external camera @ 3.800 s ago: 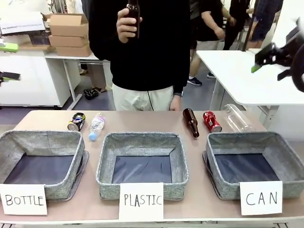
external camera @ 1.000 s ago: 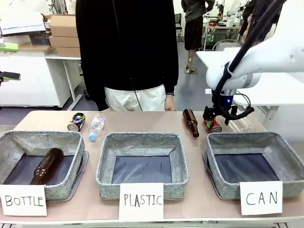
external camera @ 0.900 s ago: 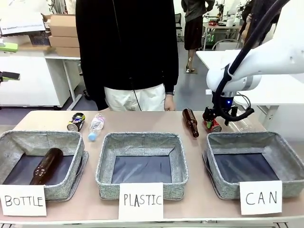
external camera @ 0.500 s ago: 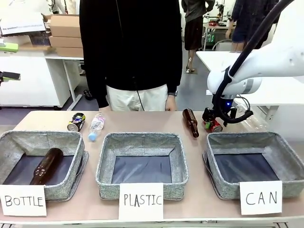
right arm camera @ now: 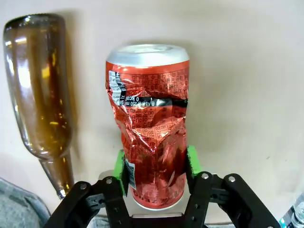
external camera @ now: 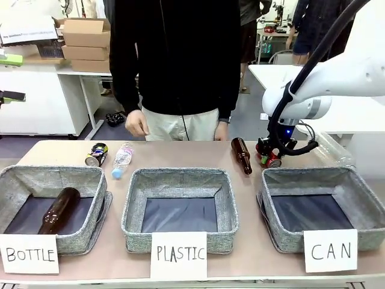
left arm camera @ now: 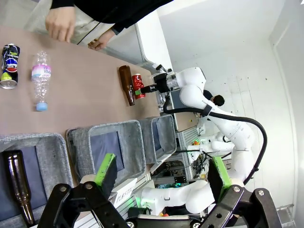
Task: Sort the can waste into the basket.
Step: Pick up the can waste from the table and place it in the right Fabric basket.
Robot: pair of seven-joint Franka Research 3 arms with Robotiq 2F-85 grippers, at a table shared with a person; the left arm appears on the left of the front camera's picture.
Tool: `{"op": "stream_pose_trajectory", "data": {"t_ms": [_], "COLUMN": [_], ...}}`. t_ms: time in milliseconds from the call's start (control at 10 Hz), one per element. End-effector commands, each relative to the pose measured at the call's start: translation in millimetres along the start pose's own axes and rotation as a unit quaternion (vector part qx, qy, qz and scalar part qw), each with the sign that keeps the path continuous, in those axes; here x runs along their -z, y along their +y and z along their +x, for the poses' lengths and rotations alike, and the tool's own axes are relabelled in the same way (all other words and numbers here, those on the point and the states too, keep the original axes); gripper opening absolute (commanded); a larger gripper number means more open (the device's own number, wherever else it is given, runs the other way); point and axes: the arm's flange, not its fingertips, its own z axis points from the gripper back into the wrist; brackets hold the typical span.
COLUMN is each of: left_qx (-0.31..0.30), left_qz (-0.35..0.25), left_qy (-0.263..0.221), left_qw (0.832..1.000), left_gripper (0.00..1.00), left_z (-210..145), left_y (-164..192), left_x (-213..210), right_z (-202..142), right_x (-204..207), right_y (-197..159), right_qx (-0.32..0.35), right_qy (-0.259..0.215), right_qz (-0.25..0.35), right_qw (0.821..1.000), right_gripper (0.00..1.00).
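Observation:
The red can (right arm camera: 152,118), crumpled, lies on the table behind the CAN basket (external camera: 313,173), which has a white sign (external camera: 330,250) on its front. My right gripper (right arm camera: 156,168) is shut on the can's lower end, a green pad (right arm camera: 119,171) pressed on each side. From the front, the right gripper (external camera: 269,155) sits low over the red can (external camera: 274,160). The dark can (external camera: 97,154) lies at the table's far left. My left gripper (left arm camera: 164,173) hangs open high above the table, nothing between its fingers.
A brown bottle (external camera: 242,155) lies right beside the red can. A clear plastic bottle (external camera: 122,159) rests by the dark can, another (external camera: 328,150) behind the CAN basket. The BOTTLE basket (external camera: 54,173) holds a brown bottle; the PLASTIC basket (external camera: 179,174) stands in the middle. A person's hand (external camera: 136,123) hangs at the far edge.
My right gripper has closed on the red can where it lay. The person has shifted and a hand has come into view. The left arm has not moved.

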Motion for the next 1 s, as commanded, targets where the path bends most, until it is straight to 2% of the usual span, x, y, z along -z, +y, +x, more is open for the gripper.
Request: {"op": "stream_pose_trajectory", "data": {"t_ms": [0,400,500,600,700,900], "left_qx": [0.01,0.01,0.01,0.01,0.01,0.01], "left_qz": [-0.013,-0.013,-0.013,-0.013,-0.013,-0.013], "left_qy": [-0.006,-0.006,-0.006,-0.006,-0.006,-0.006], "left_qw": [1.0,1.0,1.0,1.0,1.0,1.0], "left_gripper": [1.0,1.0,1.0,1.0,1.0,1.0], "left_z": [1.1,1.1,1.1,1.1,1.1,1.1], "left_y": [0.0,0.0,0.0,0.0,0.0,0.0], "left_x": [1.7,1.7,1.7,1.7,1.7,1.7], "right_z": [-1.9,-0.9,0.1,0.3,-2.9,-22.4], "right_x": [0.1,-4.2,-18.6,-49.4,-101.8,-188.9], "right_y": [-2.6,-2.0,-5.0,-6.6,-7.9,-11.0], "right_qx": [-0.005,0.001,0.007,0.009,0.0,-0.033], "right_qy": [-0.007,-0.006,-0.012,-0.03,-0.048,-0.036], "right_qz": [0.012,-0.001,-0.003,-0.004,0.011,0.05], "right_qw": [1.0,1.0,1.0,0.999,0.999,0.998], "right_gripper": [0.0,0.0,0.0,0.0,0.0,0.0]}}
